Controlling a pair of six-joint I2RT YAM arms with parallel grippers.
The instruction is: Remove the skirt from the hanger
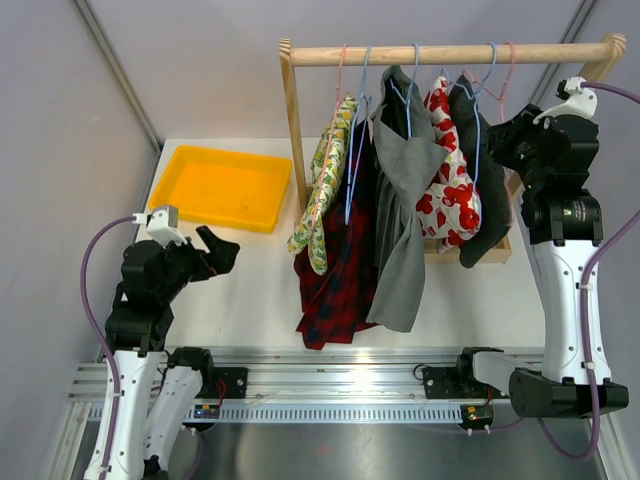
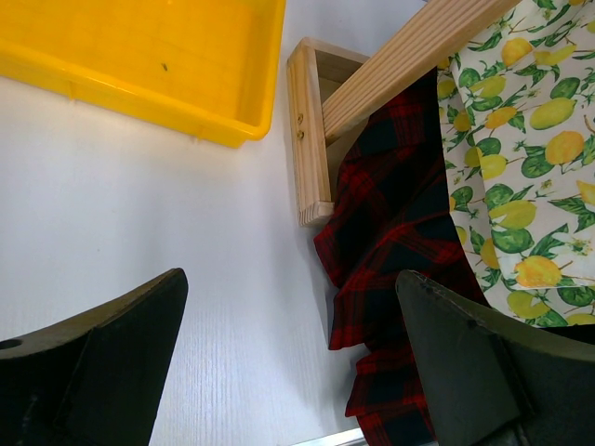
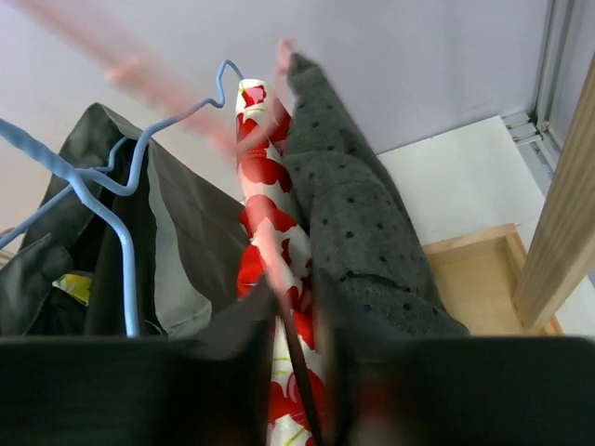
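Several garments hang on a wooden rack [image 1: 450, 53]: a lemon-print one [image 1: 325, 190], a red plaid one [image 1: 340, 270], a grey one [image 1: 405, 230], a red-floral one [image 1: 452, 195] and a dark dotted one [image 1: 487, 190]. I cannot tell which is the skirt. My right gripper [image 1: 503, 135] is at the rack's right end. In the right wrist view its jaws [image 3: 297, 316] are closed on a pink hanger wire [image 3: 265, 242], between the red-floral cloth [image 3: 265, 177] and the dark dotted cloth [image 3: 363, 223]. My left gripper [image 1: 222, 252] is open and empty over the table, left of the plaid hem [image 2: 400, 232].
A yellow tray [image 1: 222, 186] sits at the back left, also in the left wrist view [image 2: 139, 65]. The rack's wooden foot [image 2: 311, 139] stands beside it. Blue hangers [image 3: 121, 186] hang left of the right gripper. A metal rail [image 1: 330, 365] runs along the near edge.
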